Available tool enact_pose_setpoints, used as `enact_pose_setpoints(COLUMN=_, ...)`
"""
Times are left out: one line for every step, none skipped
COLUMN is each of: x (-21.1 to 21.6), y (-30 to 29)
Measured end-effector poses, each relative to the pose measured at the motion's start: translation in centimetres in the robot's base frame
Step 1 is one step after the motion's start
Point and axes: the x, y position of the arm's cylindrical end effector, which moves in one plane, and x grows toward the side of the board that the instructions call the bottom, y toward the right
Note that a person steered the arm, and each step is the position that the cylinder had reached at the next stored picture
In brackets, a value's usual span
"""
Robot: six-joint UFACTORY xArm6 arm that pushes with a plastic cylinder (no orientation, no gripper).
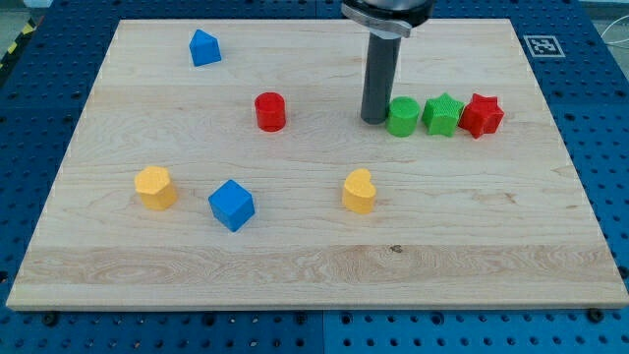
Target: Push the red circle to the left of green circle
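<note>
The red circle [270,111] stands on the wooden board at the upper middle. The green circle [402,116] stands to its right, first in a row with a green star [442,114] and a red star [481,115]. My tip [373,119] rests on the board just left of the green circle, touching or nearly touching it. The red circle is well to the left of my tip, with a wide gap between them.
A blue house-shaped block [204,47] sits at the top left. A yellow block [155,187] and a blue cube [232,205] lie at the lower left. A yellow heart-like block [360,191] lies below my tip. The board [314,275] sits on a blue perforated table.
</note>
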Motion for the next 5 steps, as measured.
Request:
enact_pose_setpoints(x=0.1, y=0.8)
enact_pose_setpoints(x=0.1, y=-0.4)
enact_pose_setpoints(x=-0.2, y=-6.4)
enact_pose_setpoints(x=-2.5, y=-10.7)
enact_pose_setpoints(x=-6.3, y=-13.4)
